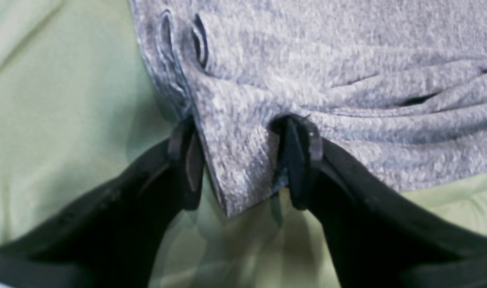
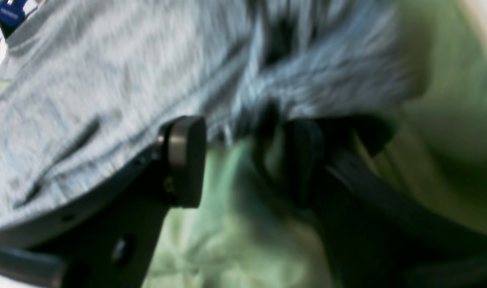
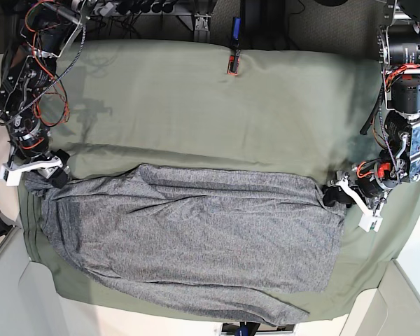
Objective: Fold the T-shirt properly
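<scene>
Poised around a corner of the T-shirt (image 1: 327,80), the left gripper (image 1: 243,160) shows in the left wrist view with its jaws set fairly wide on either side of a hanging flap of grey knit, the olive-green table cloth (image 1: 59,120) beneath.

From the right wrist view, blurred, the right gripper (image 2: 243,160) stands with jaws apart at the garment's bunched edge (image 2: 127,80); grey fabric lies just beyond the fingertips, but whether cloth is pinched between them I cannot tell.

Seen from the base view, the T-shirt (image 3: 196,238) lies spread flat across the near half of the table cloth (image 3: 196,105), reaching toward its front edge. The left gripper (image 3: 334,194) meets the shirt's far corner on that view's right, the right gripper (image 3: 56,176) its far corner on the left.
</scene>
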`<state>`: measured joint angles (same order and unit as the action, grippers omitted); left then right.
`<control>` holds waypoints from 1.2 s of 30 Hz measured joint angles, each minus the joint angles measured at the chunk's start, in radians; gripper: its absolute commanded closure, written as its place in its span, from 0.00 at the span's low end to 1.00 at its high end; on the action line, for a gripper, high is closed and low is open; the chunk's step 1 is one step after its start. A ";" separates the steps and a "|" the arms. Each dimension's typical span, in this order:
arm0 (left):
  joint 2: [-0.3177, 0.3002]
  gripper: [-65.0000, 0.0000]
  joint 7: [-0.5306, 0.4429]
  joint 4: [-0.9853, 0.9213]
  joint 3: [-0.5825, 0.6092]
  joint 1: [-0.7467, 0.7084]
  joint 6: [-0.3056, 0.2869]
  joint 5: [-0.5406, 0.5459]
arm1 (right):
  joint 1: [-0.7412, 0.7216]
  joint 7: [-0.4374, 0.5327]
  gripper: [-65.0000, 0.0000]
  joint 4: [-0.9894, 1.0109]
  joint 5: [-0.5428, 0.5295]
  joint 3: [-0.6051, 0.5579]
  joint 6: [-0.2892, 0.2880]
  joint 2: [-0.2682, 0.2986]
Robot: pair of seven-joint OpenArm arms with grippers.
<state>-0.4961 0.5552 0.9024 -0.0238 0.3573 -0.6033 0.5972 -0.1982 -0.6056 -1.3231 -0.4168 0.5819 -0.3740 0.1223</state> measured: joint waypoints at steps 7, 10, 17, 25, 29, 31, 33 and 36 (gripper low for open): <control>-0.002 0.48 0.010 0.000 0.000 0.000 0.000 0.030 | -0.001 -0.044 0.51 -0.016 -0.050 0.003 -0.003 0.055; -0.002 0.48 0.010 0.000 0.000 0.000 0.000 0.031 | -0.001 -0.058 0.51 -0.017 -0.107 0.002 -0.027 0.046; -0.002 0.48 0.010 0.000 0.000 0.000 0.000 0.008 | 0.011 -0.037 0.51 -0.005 -0.077 -0.066 -0.027 -0.026; -0.002 0.48 0.005 0.000 0.000 0.000 -0.003 0.005 | 0.052 0.016 0.51 0.018 0.035 -0.119 -0.023 -0.019; -0.002 0.48 0.005 0.000 0.000 -0.001 -0.003 0.005 | 0.082 0.060 0.51 0.018 0.060 -0.109 -0.014 0.032; -0.002 0.48 0.005 0.000 0.000 -0.002 -0.003 0.005 | 0.085 0.054 0.51 0.018 0.061 -0.094 -0.003 0.055; -0.002 0.48 0.005 0.000 0.000 -0.002 -0.003 0.005 | 0.085 0.053 0.51 0.018 0.052 -0.085 0.002 0.072; -0.002 0.48 0.005 0.000 0.000 -0.002 -0.003 0.005 | 0.085 0.052 0.51 0.018 0.002 -0.085 0.000 0.077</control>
<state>-0.4980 0.5602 0.9024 -0.0238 0.3550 -0.6064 0.6022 -0.1135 -0.5533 -1.3048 -0.4145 0.4969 -0.3740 0.1993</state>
